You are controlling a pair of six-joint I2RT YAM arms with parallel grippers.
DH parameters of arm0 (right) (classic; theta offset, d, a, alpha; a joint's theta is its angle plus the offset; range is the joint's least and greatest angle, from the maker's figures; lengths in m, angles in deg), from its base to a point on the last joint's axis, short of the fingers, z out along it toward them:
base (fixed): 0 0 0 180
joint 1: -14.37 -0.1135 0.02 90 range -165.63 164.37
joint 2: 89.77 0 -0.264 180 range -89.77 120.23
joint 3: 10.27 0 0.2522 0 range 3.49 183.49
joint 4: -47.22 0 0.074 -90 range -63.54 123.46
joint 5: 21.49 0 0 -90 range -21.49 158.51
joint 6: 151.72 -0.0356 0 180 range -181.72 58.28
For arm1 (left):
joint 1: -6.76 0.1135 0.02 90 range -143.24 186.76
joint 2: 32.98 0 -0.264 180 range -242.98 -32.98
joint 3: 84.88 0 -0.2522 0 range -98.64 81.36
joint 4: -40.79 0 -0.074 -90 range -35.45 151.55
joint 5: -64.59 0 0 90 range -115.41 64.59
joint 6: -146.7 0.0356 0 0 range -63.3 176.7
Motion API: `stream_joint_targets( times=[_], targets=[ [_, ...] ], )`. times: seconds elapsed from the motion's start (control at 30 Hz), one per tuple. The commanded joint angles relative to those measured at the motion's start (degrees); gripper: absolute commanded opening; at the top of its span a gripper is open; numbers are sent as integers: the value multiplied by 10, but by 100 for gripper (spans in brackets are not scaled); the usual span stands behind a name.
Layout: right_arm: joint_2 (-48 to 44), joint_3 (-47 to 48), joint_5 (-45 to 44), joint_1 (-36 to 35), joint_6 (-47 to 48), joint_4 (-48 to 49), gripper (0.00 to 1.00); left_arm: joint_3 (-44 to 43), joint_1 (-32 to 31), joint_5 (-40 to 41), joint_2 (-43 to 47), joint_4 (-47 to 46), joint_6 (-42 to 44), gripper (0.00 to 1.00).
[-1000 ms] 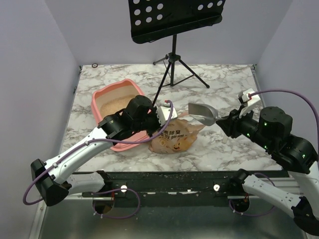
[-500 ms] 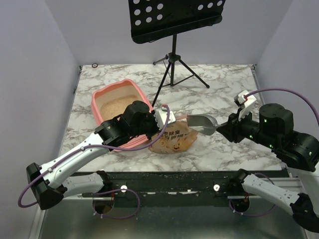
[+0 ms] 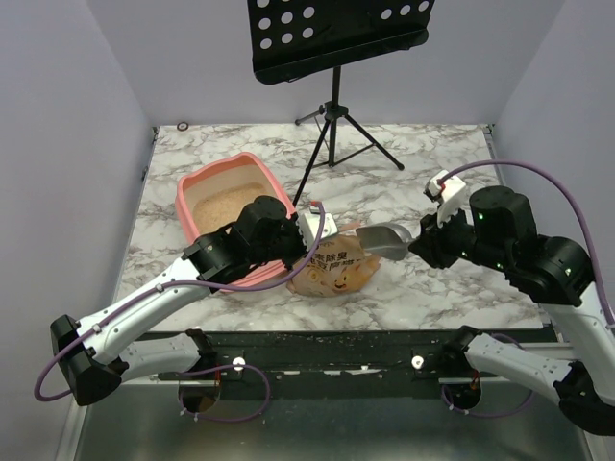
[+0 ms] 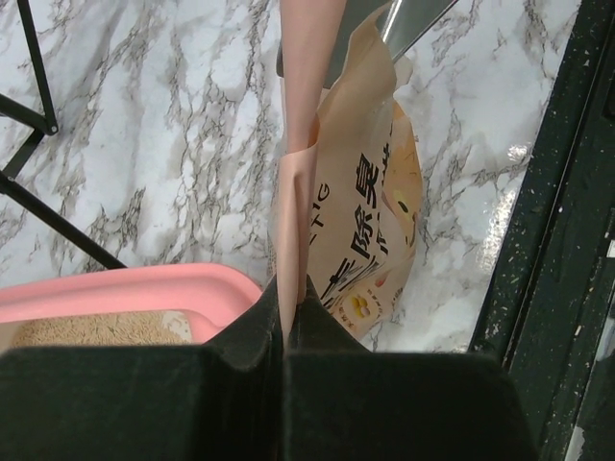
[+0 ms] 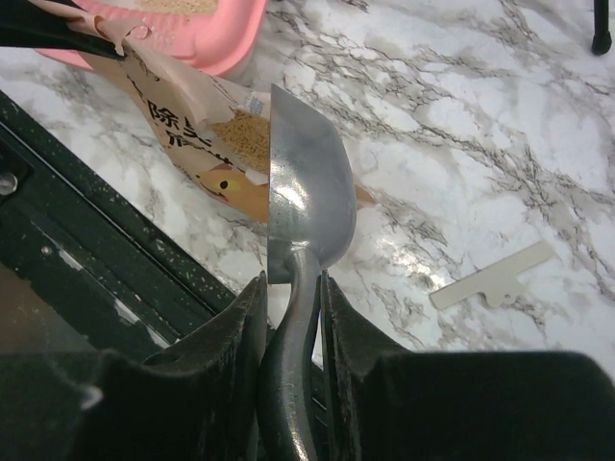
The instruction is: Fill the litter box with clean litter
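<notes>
The salmon-pink litter box [image 3: 197,182] stands at the left of the table with beige litter [image 3: 223,204] in it. It also shows in the left wrist view [image 4: 144,293]. My left gripper [image 3: 306,230] is shut on the top edge of the orange-tan litter bag [image 3: 332,271] and holds it up [image 4: 375,221]. My right gripper [image 3: 415,245] is shut on the handle of a metal scoop [image 3: 381,237]. The scoop bowl [image 5: 306,187] hangs at the bag's open mouth, where tan litter [image 5: 252,134] shows inside. The scoop looks empty.
A black music stand [image 3: 334,134] on a tripod stands behind the bag, one leg close to the litter box. A black rail [image 3: 336,348] runs along the table's near edge. A flat white plastic piece [image 5: 490,283] lies on the marble to the right.
My right gripper has moved left and down with the scoop, bringing its bowl to the bag's mouth. My left gripper has barely moved, with the bag edge still in it.
</notes>
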Motion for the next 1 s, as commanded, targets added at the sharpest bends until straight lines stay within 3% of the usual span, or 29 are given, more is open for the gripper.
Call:
stream_joint_targets(
  times=[0.0,0.43,0.83,0.97],
  targets=[
    [9,9,23,-2,50,9,1,3,-5,-36,6,-28,-14,0],
    [-38,-55,144,-2,246,60,1,35,-5,-59,27,-75,-38,0],
    [17,-69,85,-2,323,41,1,45,-15,-54,34,-90,-51,0],
    [44,-59,116,-2,346,42,1,47,-17,-47,33,-93,-52,0]
  ],
)
